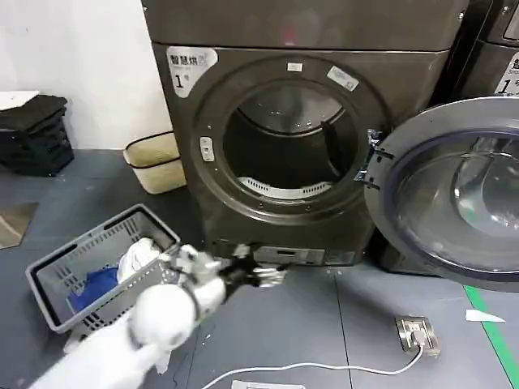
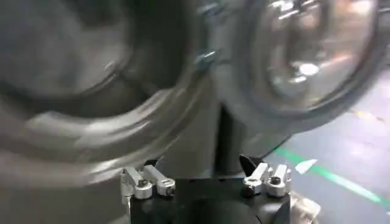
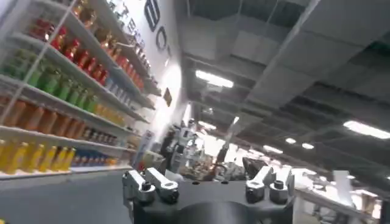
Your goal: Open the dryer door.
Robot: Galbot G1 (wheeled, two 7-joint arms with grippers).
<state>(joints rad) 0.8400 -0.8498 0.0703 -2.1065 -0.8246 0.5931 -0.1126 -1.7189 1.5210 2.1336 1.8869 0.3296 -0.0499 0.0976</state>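
The dryer door stood swung wide open to the right of its dark-grey machine, hinged at the right edge of the opening, its chrome rim and tinted glass facing out into the room. The round drum opening lay fully exposed, with the pale ribbed drum wall visible inside. A label bearing the numeral 1 sat at the machine's upper left corner.

The left gripper hung low in front of the machine's base panel, just below the drum opening, at the end of the white arm reaching up from the lower left. It held nothing, though I could not tell whether its fingers were apart or together. From the left wrist camera, the dryer door showed beside the machine's front ring.

On the floor to the left sat a grey laundry basket holding white and blue cloth, and behind it a cream bin against the wall.

The right gripper pointed up toward store shelves and ceiling lights, its fingers apart and empty.
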